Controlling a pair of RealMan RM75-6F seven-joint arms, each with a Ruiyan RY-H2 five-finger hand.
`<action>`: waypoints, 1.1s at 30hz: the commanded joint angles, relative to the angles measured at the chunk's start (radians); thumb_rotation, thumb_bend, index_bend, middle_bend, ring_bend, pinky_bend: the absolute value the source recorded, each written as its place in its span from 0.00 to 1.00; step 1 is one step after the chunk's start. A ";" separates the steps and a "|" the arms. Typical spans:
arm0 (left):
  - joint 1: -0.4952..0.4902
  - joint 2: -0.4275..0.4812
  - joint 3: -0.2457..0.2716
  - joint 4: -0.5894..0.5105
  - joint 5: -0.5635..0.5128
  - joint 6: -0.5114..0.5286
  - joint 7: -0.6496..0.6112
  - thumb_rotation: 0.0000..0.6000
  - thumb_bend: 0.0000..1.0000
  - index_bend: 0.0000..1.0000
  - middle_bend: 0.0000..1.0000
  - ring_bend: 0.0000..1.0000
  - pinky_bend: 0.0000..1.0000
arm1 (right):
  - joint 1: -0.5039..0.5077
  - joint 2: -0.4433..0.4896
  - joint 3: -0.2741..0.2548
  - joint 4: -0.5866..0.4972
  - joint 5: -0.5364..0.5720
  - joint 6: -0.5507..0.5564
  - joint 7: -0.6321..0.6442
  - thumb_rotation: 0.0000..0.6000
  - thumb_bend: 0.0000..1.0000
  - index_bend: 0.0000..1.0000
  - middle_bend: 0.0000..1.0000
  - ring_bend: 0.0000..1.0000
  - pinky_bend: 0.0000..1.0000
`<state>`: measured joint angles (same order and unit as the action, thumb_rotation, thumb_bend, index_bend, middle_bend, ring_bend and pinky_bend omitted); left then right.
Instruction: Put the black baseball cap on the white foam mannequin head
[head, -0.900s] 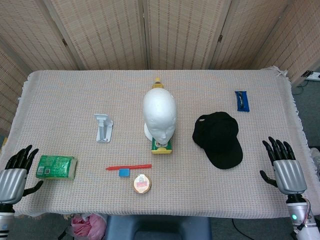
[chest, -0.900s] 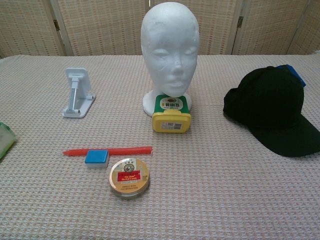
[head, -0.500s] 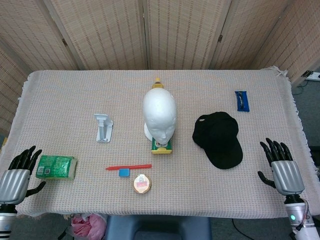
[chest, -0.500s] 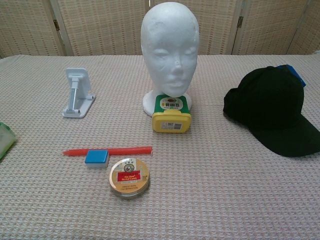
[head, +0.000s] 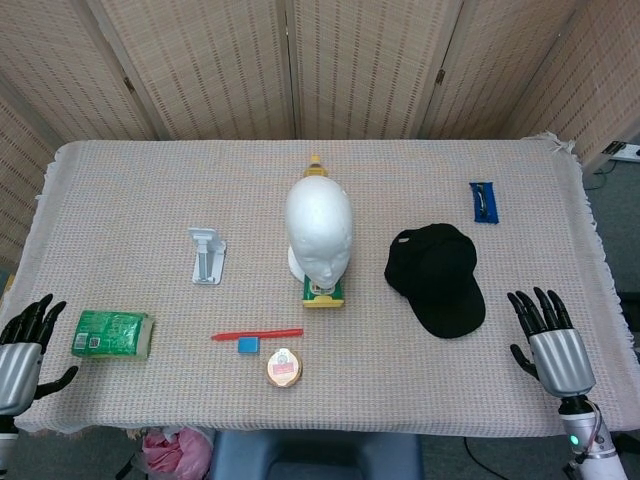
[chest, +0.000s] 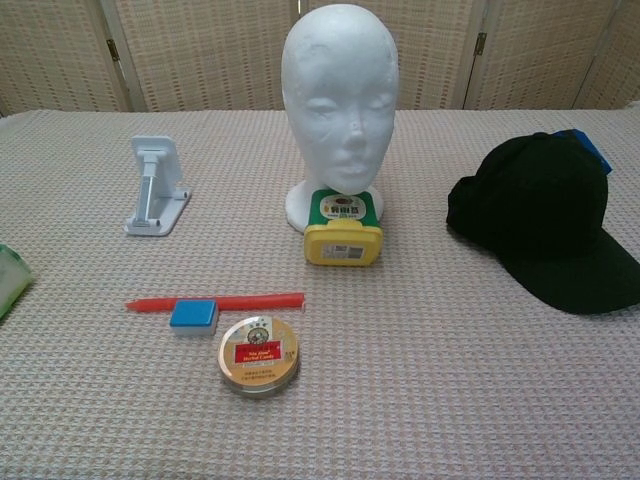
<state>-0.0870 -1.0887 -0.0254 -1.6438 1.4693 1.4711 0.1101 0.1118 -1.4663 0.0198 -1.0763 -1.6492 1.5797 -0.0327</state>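
Your black baseball cap (head: 437, 278) lay at 3 o'clock of the white foam mannequin head (head: 319, 228), both your left hand (head: 20, 345) and right hand (head: 548, 340) empty, fingers spread.

In the chest view we lose the black cap's (chest: 545, 220) brim at the right edge, and it hides most of the blue packet (chest: 590, 146) behind it. The green packet (chest: 8, 278) shows only a sliver at the left edge, and we cannot read the round tin's (chest: 258, 354) label.

In the head view, the left hand (head: 20, 347) sits at the lower left edge of the frame, its dark fingers spread and pointing up, holding nothing. The right hand (head: 550, 344) sits at the lower right, fingers likewise spread upward, empty. The chest view shows neither.
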 joint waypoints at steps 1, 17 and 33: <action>-0.001 0.003 -0.003 0.002 -0.004 -0.002 -0.007 1.00 0.22 0.05 0.00 0.00 0.15 | 0.022 -0.113 -0.020 0.186 -0.040 0.007 0.131 1.00 0.20 0.12 0.19 0.07 0.17; -0.007 0.014 -0.013 0.009 -0.023 -0.019 -0.014 1.00 0.22 0.05 0.00 0.00 0.15 | 0.079 -0.377 -0.040 0.634 -0.035 -0.042 0.296 1.00 0.21 0.14 0.20 0.08 0.19; -0.006 0.041 -0.007 0.017 -0.021 -0.035 -0.050 1.00 0.22 0.05 0.00 0.00 0.15 | 0.129 -0.494 -0.014 0.783 0.009 -0.053 0.328 1.00 0.24 0.15 0.22 0.09 0.20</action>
<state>-0.0929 -1.0497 -0.0326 -1.6284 1.4483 1.4371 0.0595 0.2371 -1.9550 0.0039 -0.2981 -1.6443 1.5326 0.2943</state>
